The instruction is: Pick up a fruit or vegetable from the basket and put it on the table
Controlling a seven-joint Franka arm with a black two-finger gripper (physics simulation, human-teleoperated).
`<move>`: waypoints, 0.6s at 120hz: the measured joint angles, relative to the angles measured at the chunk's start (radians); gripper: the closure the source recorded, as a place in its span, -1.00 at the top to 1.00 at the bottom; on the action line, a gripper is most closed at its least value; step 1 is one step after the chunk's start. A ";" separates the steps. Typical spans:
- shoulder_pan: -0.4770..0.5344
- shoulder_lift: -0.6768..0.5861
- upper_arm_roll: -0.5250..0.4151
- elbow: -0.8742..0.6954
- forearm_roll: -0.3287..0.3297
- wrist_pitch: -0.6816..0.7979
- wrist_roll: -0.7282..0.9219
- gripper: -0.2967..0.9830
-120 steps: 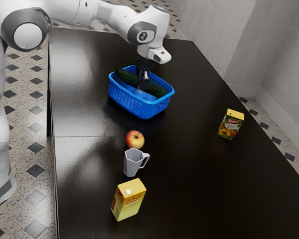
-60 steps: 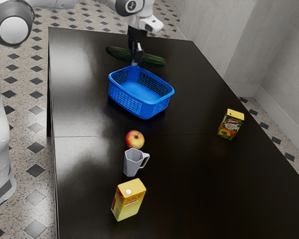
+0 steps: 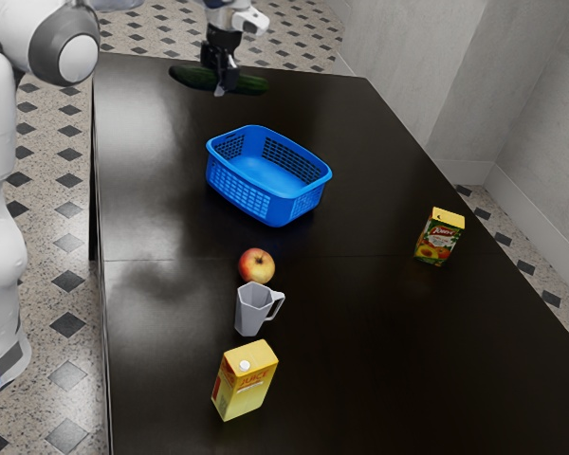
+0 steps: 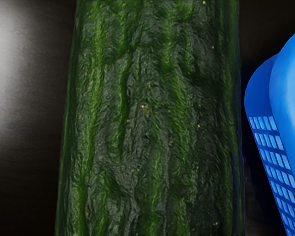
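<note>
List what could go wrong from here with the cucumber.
The cucumber is rounded, so if the gripper lets go above the table, it might drop and roll, perhaps over the nearby far edge in the exterior view.

Both ends stick out past the grip, so one touching down first could twist it loose.

The blue basket is close by; lowering toward it could knock its rim.
</note>
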 joint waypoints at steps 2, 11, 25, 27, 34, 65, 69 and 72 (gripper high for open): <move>0.000 0.004 0.000 0.004 -0.001 -0.002 0.000 -0.26; -0.005 0.018 0.000 0.017 -0.003 -0.009 0.001 -0.26; 0.009 0.039 0.000 0.033 -0.011 -0.016 0.002 -0.25; 0.011 0.040 0.000 0.034 -0.012 -0.017 0.002 -0.25; 0.013 0.040 0.000 0.035 -0.015 -0.019 0.003 -0.06; 0.010 0.038 -0.007 0.038 -0.016 -0.008 0.003 0.44; 0.012 0.032 -0.030 0.038 -0.017 -0.006 0.003 0.46; 0.020 0.028 -0.068 0.038 -0.017 -0.005 0.001 0.47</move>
